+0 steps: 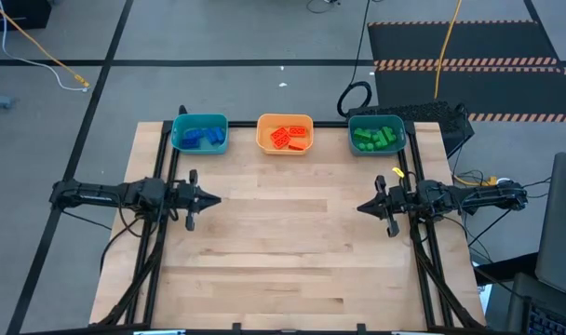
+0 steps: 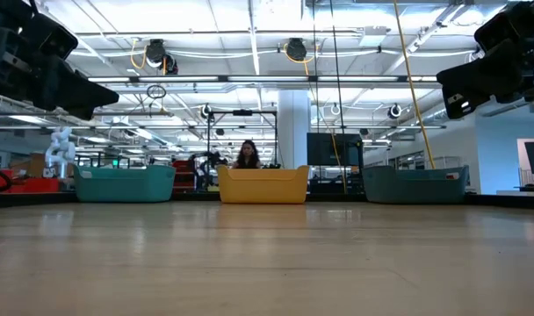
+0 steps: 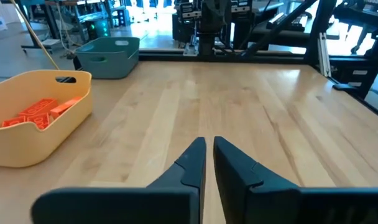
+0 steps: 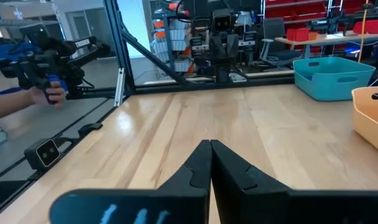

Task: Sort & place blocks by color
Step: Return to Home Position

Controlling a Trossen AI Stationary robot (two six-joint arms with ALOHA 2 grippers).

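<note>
Three trays stand in a row along the table's far edge. The left teal tray [image 1: 178, 132] holds blue blocks [image 1: 201, 138]. In the middle orange tray [image 1: 261, 132] lie orange-red blocks [image 1: 290, 138], which also show in the left wrist view [image 3: 36, 115]. Green blocks [image 1: 376, 138] fill the right teal tray [image 1: 351, 132]. My left gripper [image 1: 216, 197] hovers at the table's left side, pointing level toward the middle; its fingertips [image 3: 209, 142] stand a narrow slit apart with nothing between them. At the right side my right gripper [image 1: 360, 207] points level toward the middle, shut [image 4: 211, 143] and empty.
Bare wood [image 1: 283, 233] stretches between the two grippers and toward the near edge. Black frame rails [image 1: 162, 158] run along the table's left and right sides. Beyond the table, a person's hand [image 4: 49, 93] holds a dark device, and a person [image 2: 247, 154] sits far behind the orange tray.
</note>
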